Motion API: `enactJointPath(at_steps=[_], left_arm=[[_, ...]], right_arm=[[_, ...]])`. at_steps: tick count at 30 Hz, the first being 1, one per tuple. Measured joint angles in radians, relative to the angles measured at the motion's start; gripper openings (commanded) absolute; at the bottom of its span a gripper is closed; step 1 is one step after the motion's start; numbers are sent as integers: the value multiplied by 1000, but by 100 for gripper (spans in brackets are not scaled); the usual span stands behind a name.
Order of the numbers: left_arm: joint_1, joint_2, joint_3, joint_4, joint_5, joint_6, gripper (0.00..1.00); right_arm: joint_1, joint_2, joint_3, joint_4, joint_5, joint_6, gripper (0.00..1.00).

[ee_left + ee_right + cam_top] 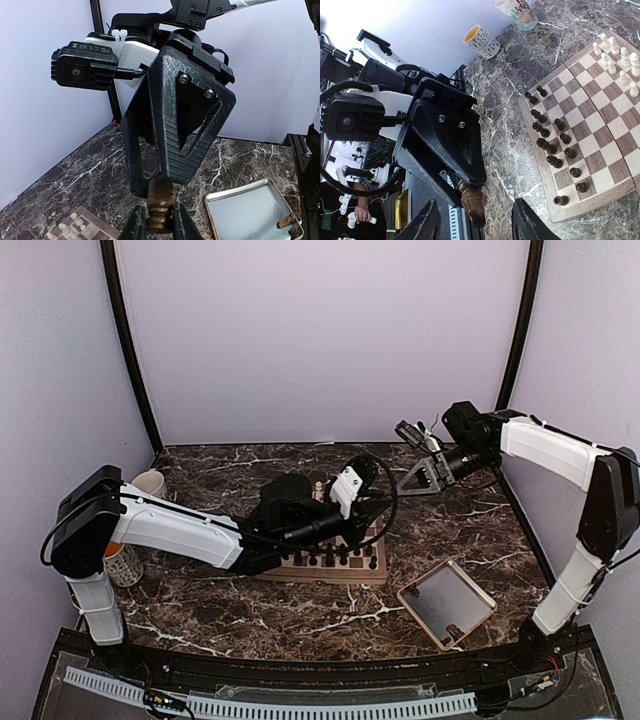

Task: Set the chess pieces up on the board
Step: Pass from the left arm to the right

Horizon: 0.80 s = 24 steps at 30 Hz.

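Item: 1 dark chess piece, aloft near the far right corner of the board.
Left pincer: clamped on its lower end.
Right pincer: wide, 2 fingers flanking the piece.
Long axis: points into that gap, so a hand-over looks likely.

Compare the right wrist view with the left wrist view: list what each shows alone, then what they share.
Right wrist only: two rows of dark chess pieces on the board, and two mugs. Left wrist only: the beige tray. Both: the left pincer shut on one dark chessman, the right pincer open near it, the cream chessmen, the board and the marble table.
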Motion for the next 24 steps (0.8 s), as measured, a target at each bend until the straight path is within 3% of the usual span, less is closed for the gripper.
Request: enactJointPath(at_steps=[10, 18, 24], left_arm=[[0, 30, 27, 16, 0, -2, 16], [0, 34, 34, 17, -5, -10, 16], [0, 48, 53, 10, -18, -16, 36]], right_arm=[[0, 0, -22, 39, -55, 46, 23], [0, 0, -32, 54, -58, 62, 19], [-1, 0, -40, 72, -53, 68, 9]])
